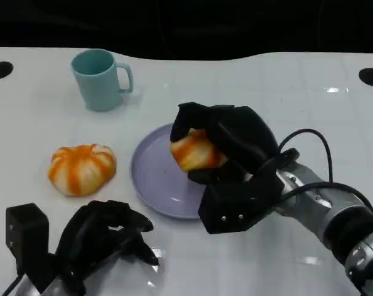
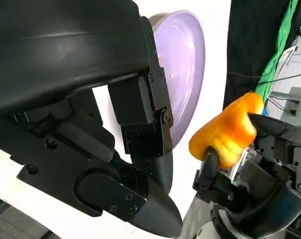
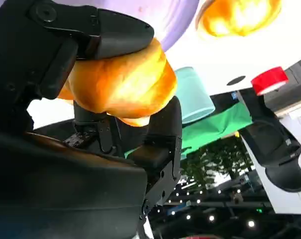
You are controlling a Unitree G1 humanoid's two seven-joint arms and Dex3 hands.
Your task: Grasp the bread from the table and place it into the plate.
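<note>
Centre of the head view: right hand (image 1: pixel 226 161) is wrapped around a bread roll (image 1: pixel 195 152), fingers curled over its top and thumb side under it, held above the lavender plate (image 1: pixel 150 174). Whether the roll touches the plate surface, cannot tell; the left wrist view suggests it hangs clear of it. Left hand (image 1: pixel 103 237) sits lower left of frame, fingers loosely apart, holding nothing.

Risks, as judgement:
- Roll sits toward the plate's right rim, not its middle. Release now and it could land on the rim, tip off onto the table (image 1: pixel 38 123).
- Rounded, lobed shape will roll once let go, especially on a shallow dish with a low lip.
- Soft-looking body; a hard squeeze may make it spring sideways when fingers open.
- Plate looks light and smooth, so a knock from the palm could slide it on the glossy white tabletop.

Materials and shapes:
- Roll: orange and cream streaks, puffy, glossy skin, segmented like a pumpkin.
- Second roll (image 1: pixel 82 169), same look, lies on the table at centre left, apart from the plate.
- Plate: round, matte lavender, shallow.
- Mug (image 1: pixel 100 79), upper left: pale teal, cylindrical, handle to its right, upright.
- Hands: hard black plastic shells.
</note>
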